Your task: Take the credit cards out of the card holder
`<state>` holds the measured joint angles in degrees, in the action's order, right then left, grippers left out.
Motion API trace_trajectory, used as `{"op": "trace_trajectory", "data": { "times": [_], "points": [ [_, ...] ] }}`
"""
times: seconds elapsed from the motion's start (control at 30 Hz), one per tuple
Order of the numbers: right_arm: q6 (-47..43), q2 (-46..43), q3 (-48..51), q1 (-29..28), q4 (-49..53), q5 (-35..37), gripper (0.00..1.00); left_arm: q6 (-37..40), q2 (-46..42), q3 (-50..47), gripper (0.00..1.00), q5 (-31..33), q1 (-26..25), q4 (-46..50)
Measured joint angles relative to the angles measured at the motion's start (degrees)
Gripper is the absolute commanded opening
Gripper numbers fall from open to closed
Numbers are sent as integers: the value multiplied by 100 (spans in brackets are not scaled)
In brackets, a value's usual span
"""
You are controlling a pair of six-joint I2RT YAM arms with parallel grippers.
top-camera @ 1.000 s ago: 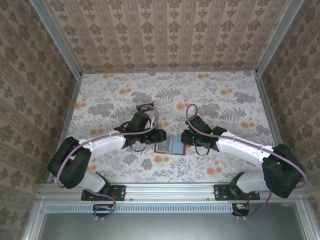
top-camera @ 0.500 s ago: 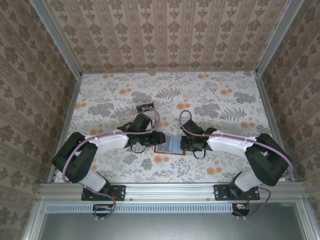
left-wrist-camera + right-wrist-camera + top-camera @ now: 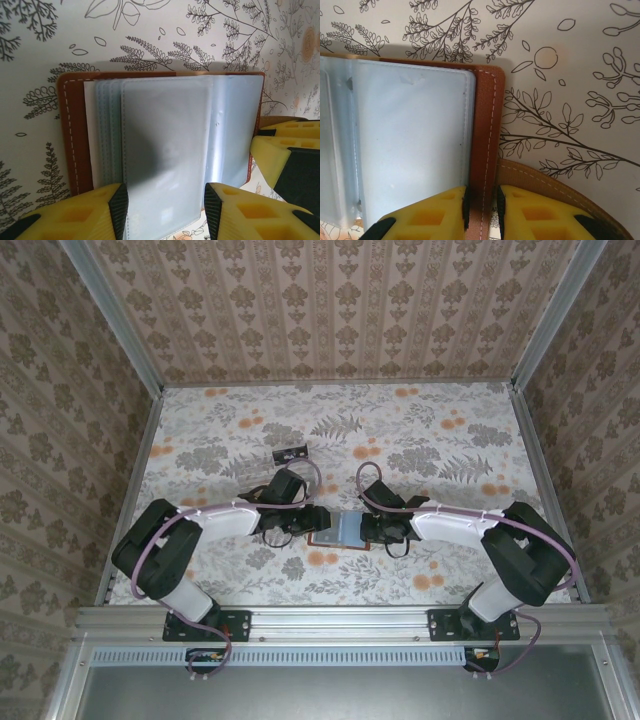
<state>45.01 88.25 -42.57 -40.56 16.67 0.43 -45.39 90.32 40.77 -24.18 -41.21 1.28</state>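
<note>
The card holder (image 3: 342,530), brown leather, lies open on the floral table between both grippers. Its frosted plastic sleeves (image 3: 165,145) fan out over the leather cover (image 3: 75,135). No credit cards show through the sleeves. My left gripper (image 3: 166,205) stands open, its pads on either side of the top sleeve's near end. It sits at the holder's left edge in the top view (image 3: 318,517). My right gripper (image 3: 481,207) is partly open astride the stitched leather edge (image 3: 482,125) on the holder's right side, which the top view (image 3: 366,528) also shows.
A curved brown leather strap (image 3: 545,185) lies on the table just right of my right fingers. A small black object (image 3: 291,454) rests farther back, left of centre. Metal frame rails (image 3: 130,500) border the table.
The right arm has folded in and lowered its gripper over the holder's edge, the jaws narrowing slightly. The left arm has drawn in a little; the holder has stayed put.
</note>
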Motion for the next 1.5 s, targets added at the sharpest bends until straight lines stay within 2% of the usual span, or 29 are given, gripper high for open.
{"op": "trace_trajectory", "data": {
  "times": [0.8,1.33,1.5],
  "points": [
    [20,-46,81,0,-192,0,30,-2,236,599,55,-321,-474,-286],
    [66,-1320,365,133,48,103,32,-153,1008,955,50,-490,-776,-369],
    [61,-1416,365,142,175,109,34,-140,964,986,61,-492,-761,-341]
  ]
}}
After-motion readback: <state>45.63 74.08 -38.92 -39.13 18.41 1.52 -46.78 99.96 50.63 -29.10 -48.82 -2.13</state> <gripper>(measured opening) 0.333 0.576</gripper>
